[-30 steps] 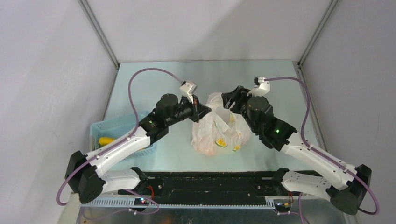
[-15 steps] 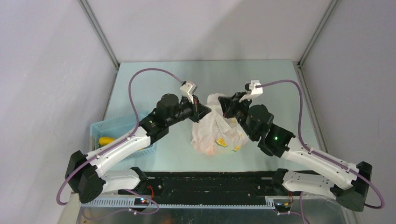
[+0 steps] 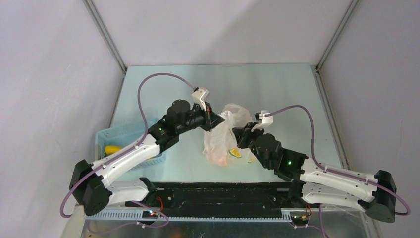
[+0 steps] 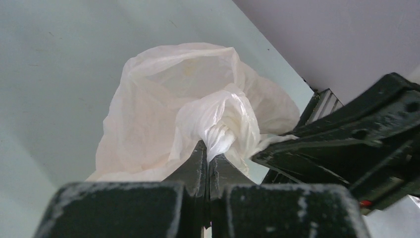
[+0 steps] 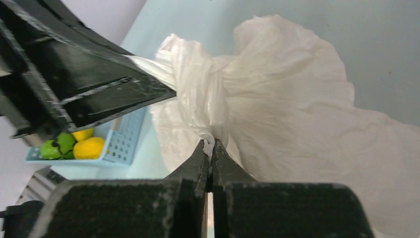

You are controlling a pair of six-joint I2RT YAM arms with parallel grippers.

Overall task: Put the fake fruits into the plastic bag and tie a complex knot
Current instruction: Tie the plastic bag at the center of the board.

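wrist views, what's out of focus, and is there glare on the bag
Left wrist: the left gripper is blurred close to the lens, the plastic bag sharp but pale, its folds partly washed out. Right wrist: the right gripper equally soft, bag creases crisp, no hard glare. Top external: even light, faint shadows.
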